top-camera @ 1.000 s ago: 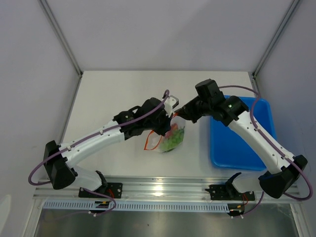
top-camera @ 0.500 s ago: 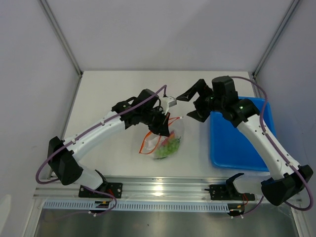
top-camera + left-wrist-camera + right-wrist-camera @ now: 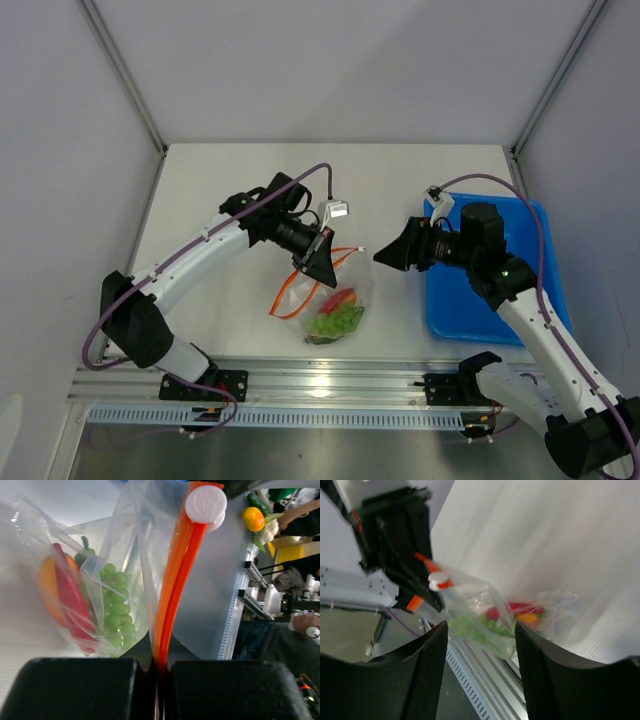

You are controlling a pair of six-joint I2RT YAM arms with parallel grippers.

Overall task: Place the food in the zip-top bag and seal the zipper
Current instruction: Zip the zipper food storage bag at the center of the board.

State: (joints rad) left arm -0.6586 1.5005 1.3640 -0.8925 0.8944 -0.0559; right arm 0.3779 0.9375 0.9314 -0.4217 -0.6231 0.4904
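Observation:
The clear zip-top bag (image 3: 340,300) lies on the table with its mouth lifted toward the left gripper. It holds the green grapes (image 3: 116,611), a red pepper piece (image 3: 72,600) and an orange piece (image 3: 45,587). My left gripper (image 3: 320,258) is shut on the orange-red zipper (image 3: 172,590), below its white slider (image 3: 205,504). My right gripper (image 3: 390,255) is open and empty, to the right of the bag and apart from it. In the right wrist view the bag (image 3: 485,615) lies beyond the spread fingers (image 3: 422,680).
The blue tray (image 3: 450,300) lies at the right, under the right arm. The table's front rail (image 3: 330,380) runs just in front of the bag. White walls and corner posts close in the back and sides.
My right gripper has let go of the bag mouth, opened and drawn back to the right. My left gripper has turned and kept hold of the zipper. The bag has settled nearer the front edge.

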